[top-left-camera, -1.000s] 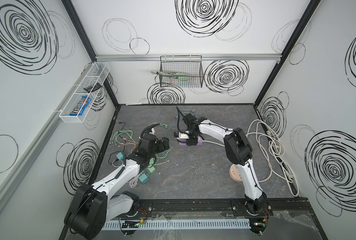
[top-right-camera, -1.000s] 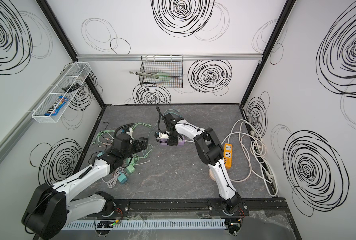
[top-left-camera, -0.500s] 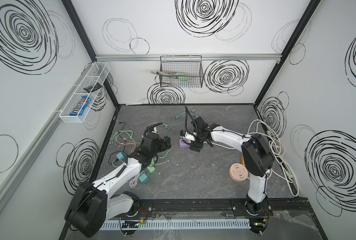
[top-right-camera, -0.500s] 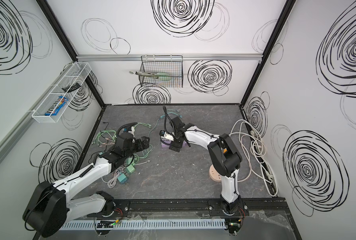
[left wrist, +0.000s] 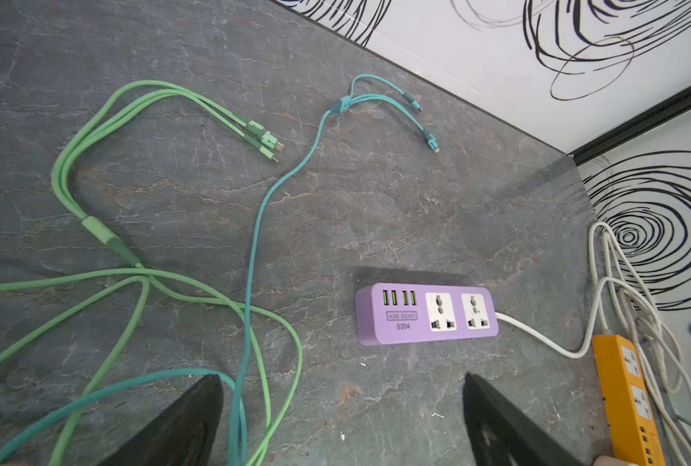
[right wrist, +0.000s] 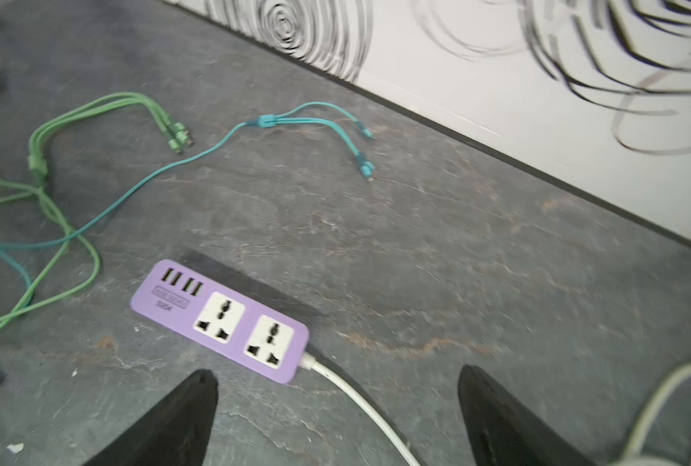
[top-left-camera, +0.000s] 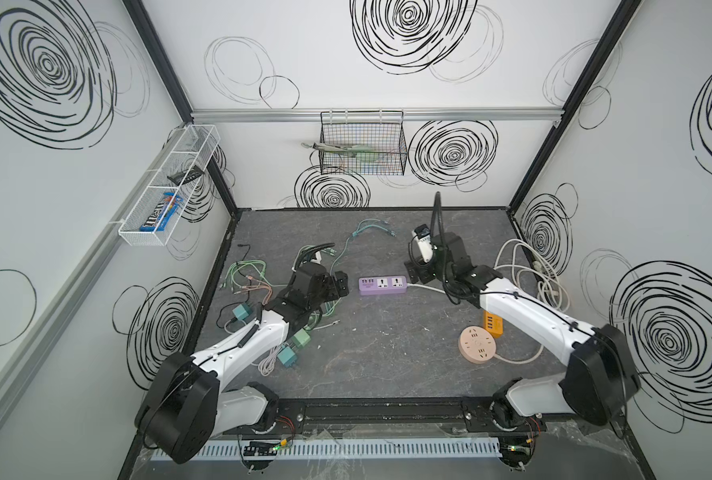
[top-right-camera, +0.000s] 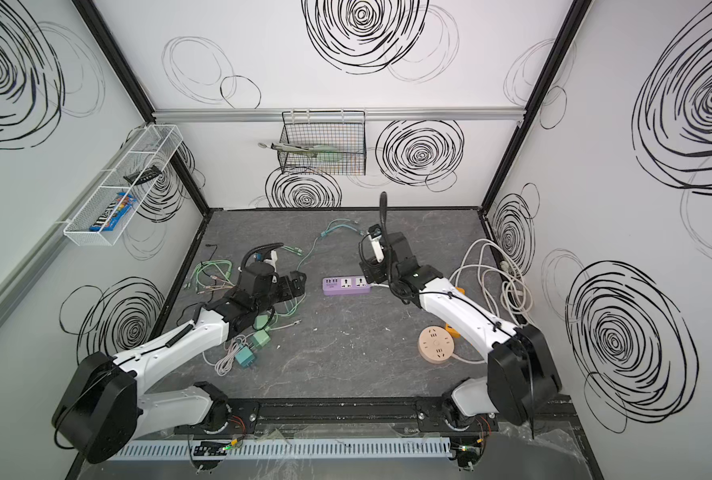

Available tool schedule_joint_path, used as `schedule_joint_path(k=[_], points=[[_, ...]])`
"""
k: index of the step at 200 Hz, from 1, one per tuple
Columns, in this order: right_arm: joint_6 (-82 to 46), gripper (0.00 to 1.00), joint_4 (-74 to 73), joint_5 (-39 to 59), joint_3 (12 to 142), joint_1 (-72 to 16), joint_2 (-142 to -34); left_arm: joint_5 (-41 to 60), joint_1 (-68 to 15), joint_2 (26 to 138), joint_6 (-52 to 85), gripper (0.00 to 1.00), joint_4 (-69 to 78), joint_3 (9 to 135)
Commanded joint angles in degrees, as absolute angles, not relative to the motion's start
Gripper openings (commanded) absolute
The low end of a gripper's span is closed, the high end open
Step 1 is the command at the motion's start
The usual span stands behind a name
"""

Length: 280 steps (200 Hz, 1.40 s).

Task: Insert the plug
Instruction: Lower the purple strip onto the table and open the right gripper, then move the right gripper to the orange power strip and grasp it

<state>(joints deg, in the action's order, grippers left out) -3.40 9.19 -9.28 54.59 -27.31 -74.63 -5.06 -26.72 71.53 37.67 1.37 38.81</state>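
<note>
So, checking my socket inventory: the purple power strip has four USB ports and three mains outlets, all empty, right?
No: the purple power strip has two mains outlets, not three; the left wrist view shows it. Four USB ports, all empty, holds.

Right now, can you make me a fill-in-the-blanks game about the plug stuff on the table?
The purple power strip has ____ USB slots.
Its cord is ____.
The second power strip is ____.
The left gripper and the right gripper both stand ____, holding nothing.
Missing words: four, white, orange, open.
</note>
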Motion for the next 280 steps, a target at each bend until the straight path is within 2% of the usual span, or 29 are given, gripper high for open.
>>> schedule_joint_path(k=[1, 41, 97, 127, 199, 236, 280], points=[[-17.4, 0.97, 8.5, -5.2, 49.9, -19.1, -67.0, -4.8, -27.4, 72.3, 36.9, 0.96, 3.5, 40.7], [-28.7, 0.97, 14.8, 2.8, 43.1, -3.5, -58.4, -5.2, -27.9, 72.8, 36.9, 0.96, 3.5, 40.9], [-32.4, 0.97, 18.1, 10.1, 36.9, 11.7, -57.3, -4.9, -27.9, 73.5, 36.7, 0.96, 3.7, 41.0], [-31.9, 0.97, 18.8, 2.1, 34.2, 12.6, -57.8, -5.1, -27.9, 73.4, 36.7, 0.96, 3.7, 40.7], [-27.1, 0.98, 19.5, 11.5, 33.1, 13.8, -68.1, -3.6, -27.8, 74.2, 36.3, 0.96, 4.6, 40.5], [-27.2, 1.0, 19.6, 10.5, 33.1, 13.8, -74.5, -3.6, -27.7, 74.4, 36.3, 0.96, 4.7, 40.3], [-26.6, 0.82, 16.7, 11.4, 31.5, 11.8, -76.3, -3.8, -27.4, 74.4, 36.2, 0.96, 4.8, 40.2]])
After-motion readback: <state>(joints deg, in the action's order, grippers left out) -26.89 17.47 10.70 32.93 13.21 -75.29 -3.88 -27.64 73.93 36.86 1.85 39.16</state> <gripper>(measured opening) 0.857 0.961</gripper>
